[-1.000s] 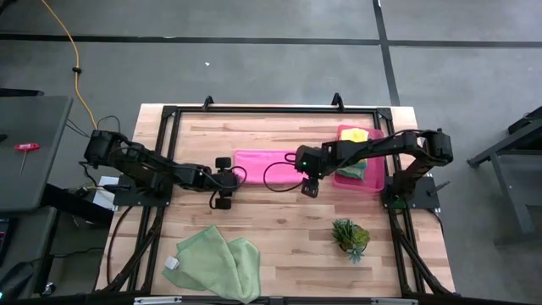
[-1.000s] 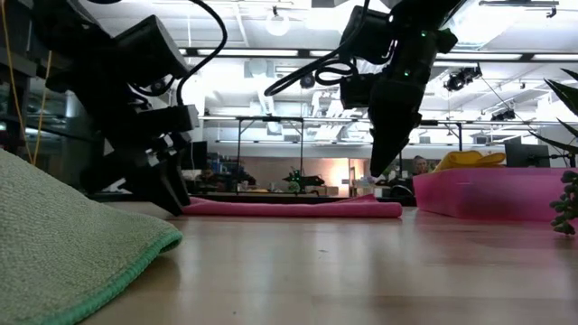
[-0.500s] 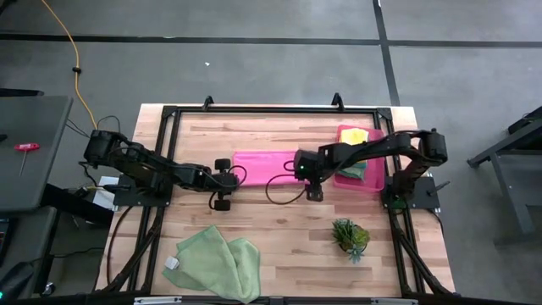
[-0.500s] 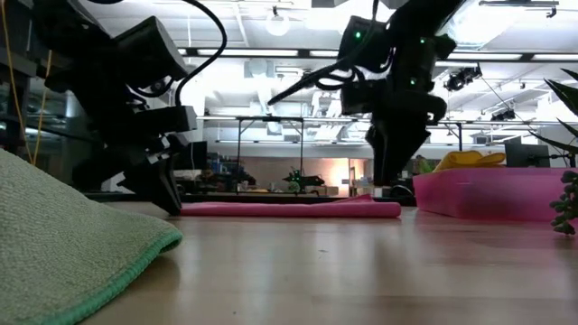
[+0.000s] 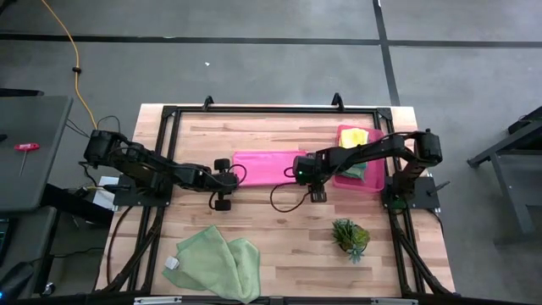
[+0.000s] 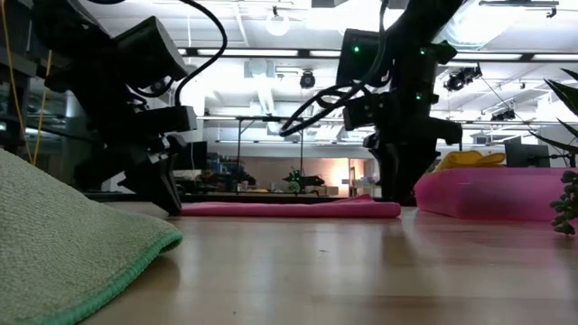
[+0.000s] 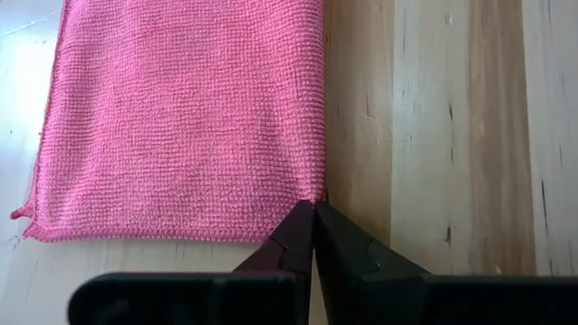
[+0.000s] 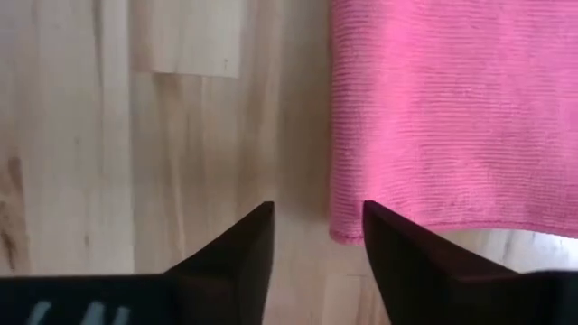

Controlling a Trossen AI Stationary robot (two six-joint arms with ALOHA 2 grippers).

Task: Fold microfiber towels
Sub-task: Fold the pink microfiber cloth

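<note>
The left gripper [image 7: 312, 217] sits pinched shut at the pink towel's [image 5: 269, 167] left near corner, though whether cloth is actually caught between the tips can't be told. Across the strip, the right gripper [image 8: 318, 239] hovers spread over the right near corner, nothing held. The move probably wants both corners caught evenly, then carried together so edges meet. The towel lies flat mid-table, long axis running left to right, ending just beside the pink tray [image 5: 370, 189].
</note>
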